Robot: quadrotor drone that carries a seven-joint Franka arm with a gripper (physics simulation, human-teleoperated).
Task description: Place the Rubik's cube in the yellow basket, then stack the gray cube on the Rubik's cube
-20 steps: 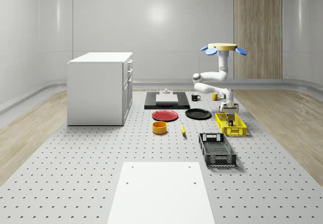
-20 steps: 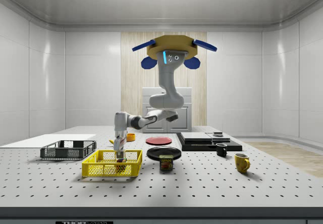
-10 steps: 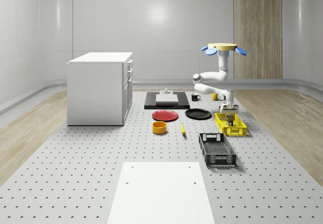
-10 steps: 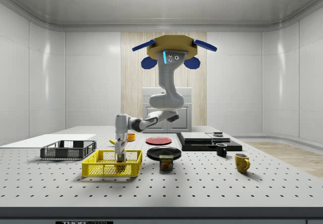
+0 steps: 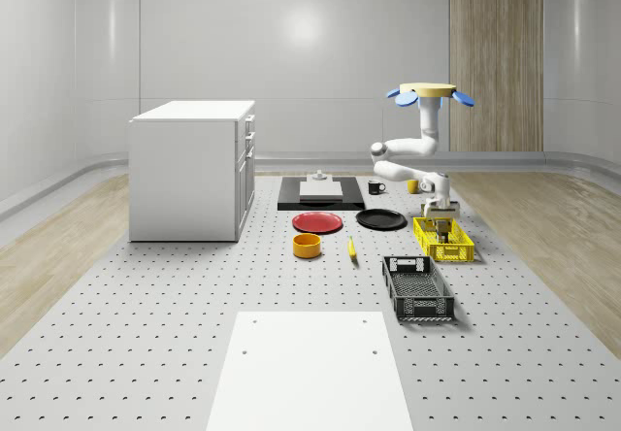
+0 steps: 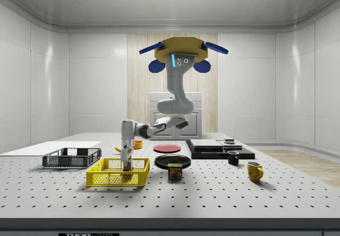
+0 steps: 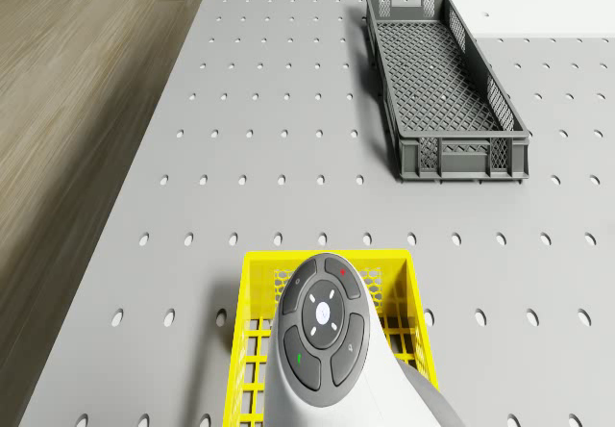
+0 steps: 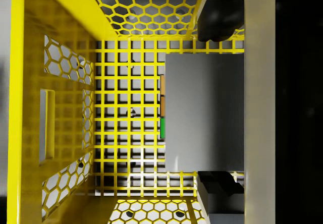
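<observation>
The yellow basket (image 5: pixel 443 240) (image 6: pixel 118 173) (image 7: pixel 327 256) (image 8: pixel 30 98) stands on the table at the whole-scene view's right. Inside it the gray cube (image 8: pixel 204 110) lies on the Rubik's cube (image 8: pixel 162 108), of which an edge strip with orange and green stickers shows. My gripper (image 5: pixel 441 219) (image 6: pixel 127 164) (image 8: pixel 219 108) points straight down into the basket, just above the gray cube. Its fingers (image 8: pixel 219 22) flank the cube with a small gap, so it is open. The drone (image 5: pixel 430 91) (image 6: pixel 183 49) hovers high, behind the basket.
A dark gray crate (image 5: pixel 417 287) (image 7: pixel 442 71) lies close in front of the basket. A black plate (image 5: pixel 380 219), red plate (image 5: pixel 317 222), orange bowl (image 5: pixel 307 246) and banana (image 5: pixel 351 248) lie to its left. A can (image 6: pixel 175 171) stands beside the basket. The white cabinet (image 5: pixel 192 169) is far left.
The wrist has shifted slightly over the basket. The drone, the basket and the cubes stay where they were.
</observation>
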